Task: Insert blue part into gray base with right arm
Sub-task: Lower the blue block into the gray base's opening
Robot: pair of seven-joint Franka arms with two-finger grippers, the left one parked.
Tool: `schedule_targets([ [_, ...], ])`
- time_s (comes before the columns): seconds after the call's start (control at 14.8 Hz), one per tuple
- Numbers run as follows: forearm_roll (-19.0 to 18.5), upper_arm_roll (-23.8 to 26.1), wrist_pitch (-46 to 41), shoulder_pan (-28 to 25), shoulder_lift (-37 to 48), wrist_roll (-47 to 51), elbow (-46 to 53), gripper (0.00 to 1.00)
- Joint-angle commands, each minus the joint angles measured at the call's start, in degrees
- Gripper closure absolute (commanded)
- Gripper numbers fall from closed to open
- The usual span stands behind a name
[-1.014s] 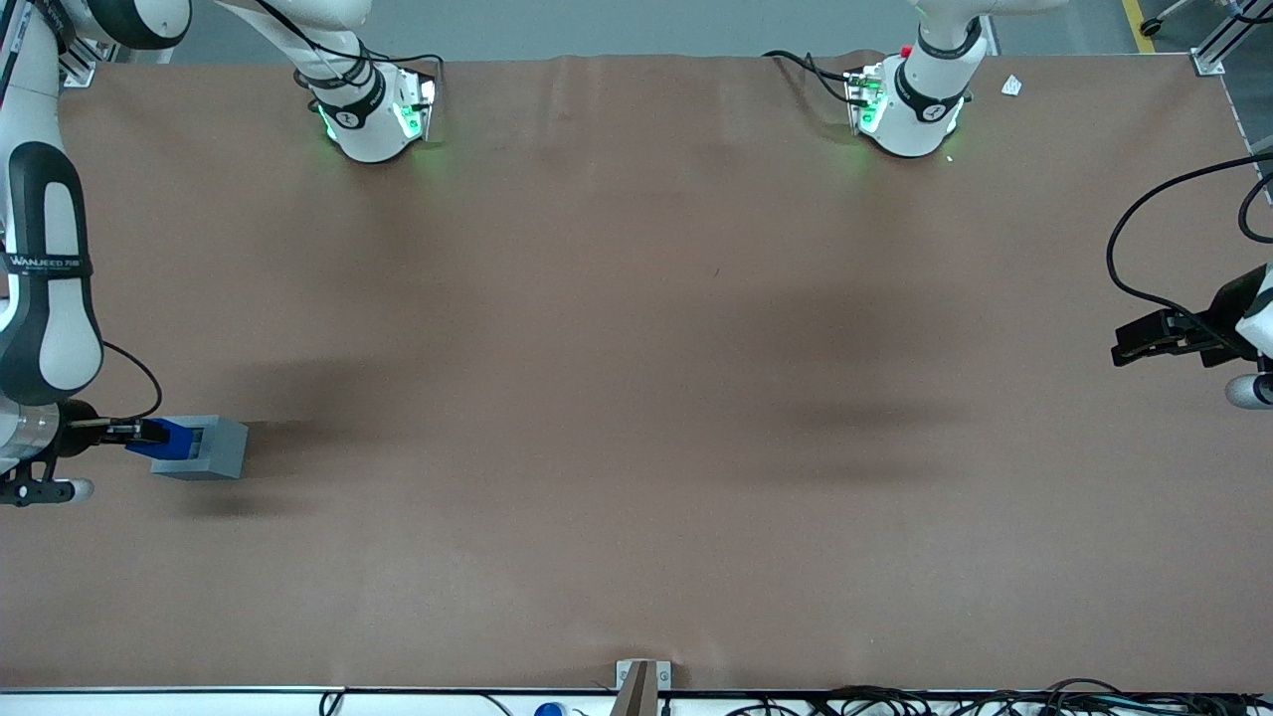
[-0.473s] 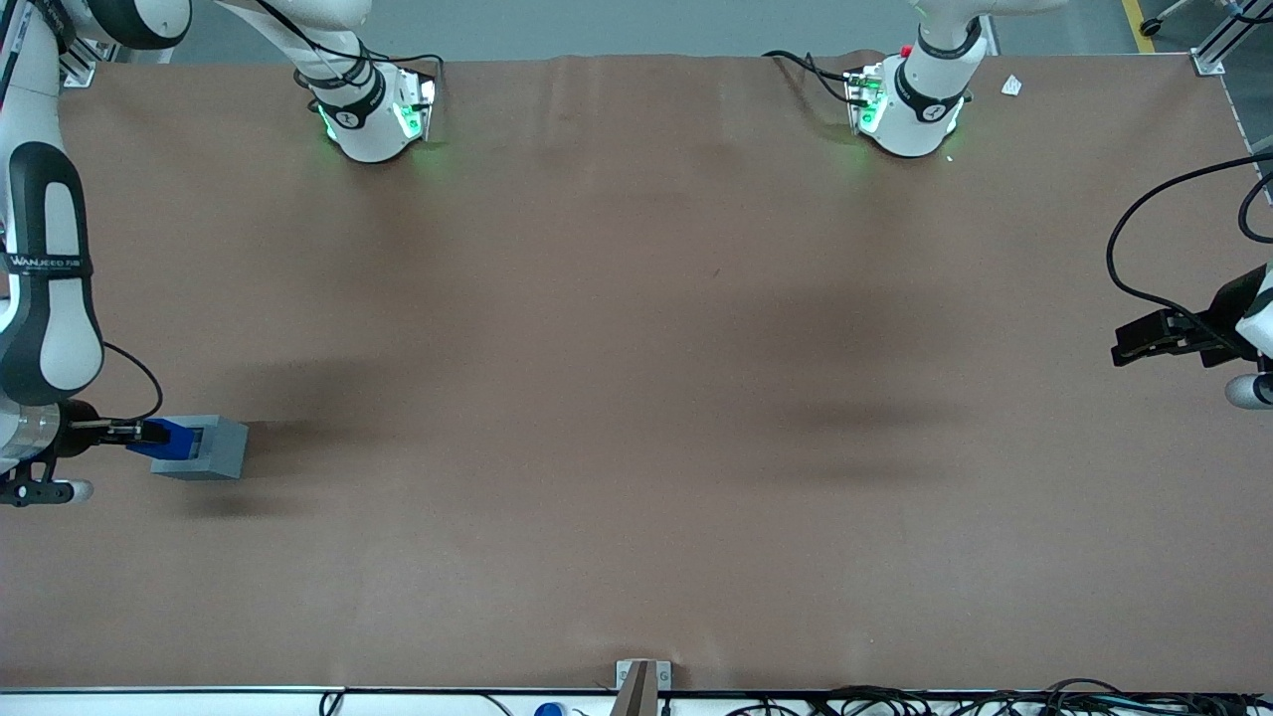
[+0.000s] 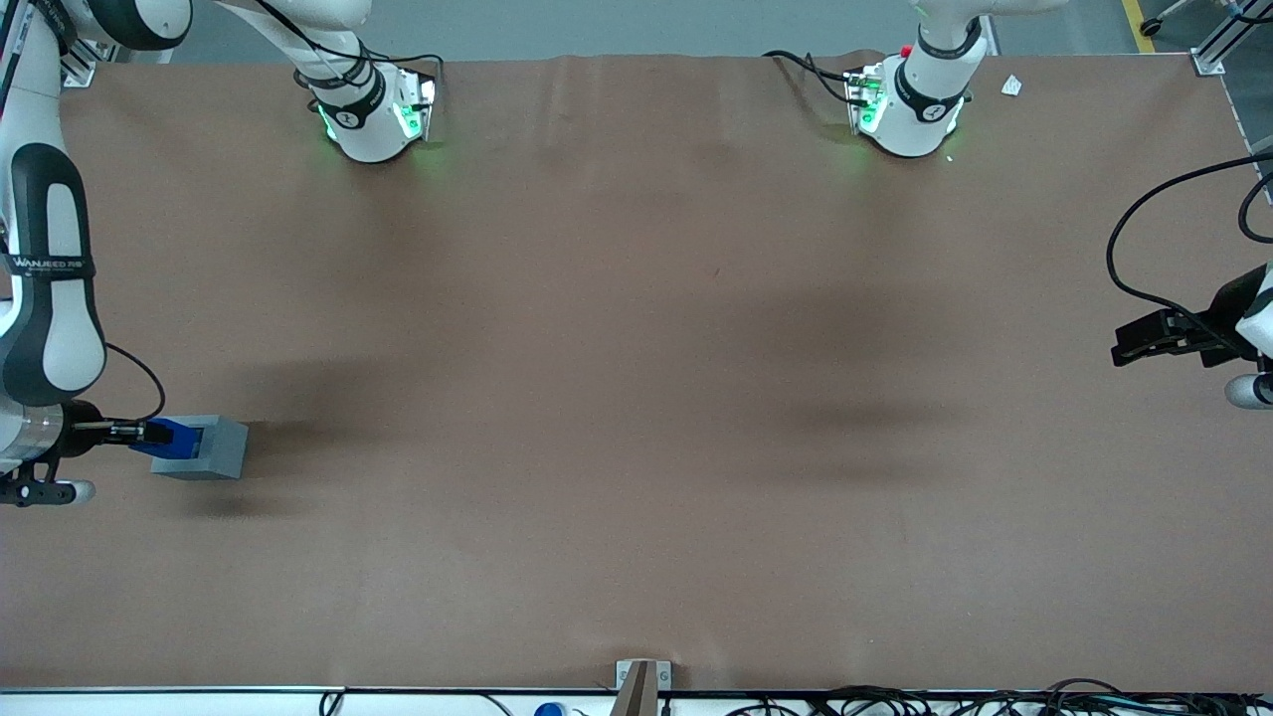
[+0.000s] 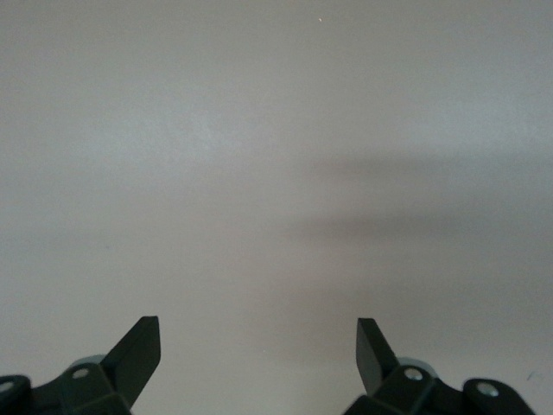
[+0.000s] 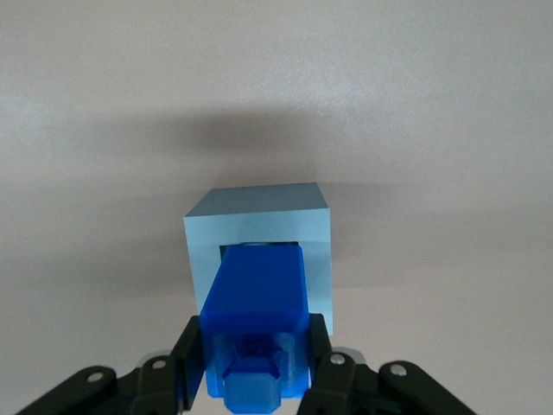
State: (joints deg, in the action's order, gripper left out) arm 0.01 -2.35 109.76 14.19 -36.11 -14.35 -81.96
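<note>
**Blue part at mouth of gray base, insertion under way**

Front view: the right arm (image 3: 45, 298) reaches down at the working arm's end of the table (image 3: 636, 398). Its gripper (image 3: 149, 434) is clamped on the blue part (image 3: 171, 440), which overlaps the top of the gray base (image 3: 204, 448). The base sits flat on the table. The part looks partly sunk into the base.

Right wrist view: the gripper (image 5: 257, 363) holds the blue part (image 5: 256, 303) between its two fingers (image 5: 320, 359), with the stud end toward the camera. The part's long axis runs straight away from the gripper into the square recess of the gray base (image 5: 259, 226). Its leading end sits inside the recess rim, with gray wall showing on all sides. Alignment looks square. Judgement: next move is a straight push along that axis.

Left wrist view: only bare table (image 4: 276, 173), nothing task-related.
</note>
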Motion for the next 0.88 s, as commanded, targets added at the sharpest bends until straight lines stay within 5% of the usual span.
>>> schedule_targets([
  [0.0, -0.4, 0.3, -0.3, 0.0, -0.2, 1.0, 0.2, 0.98],
  [0.81, -0.4, 0.4, 0.0, 0.1, -0.3, 0.9, -1.0, 0.98],
])
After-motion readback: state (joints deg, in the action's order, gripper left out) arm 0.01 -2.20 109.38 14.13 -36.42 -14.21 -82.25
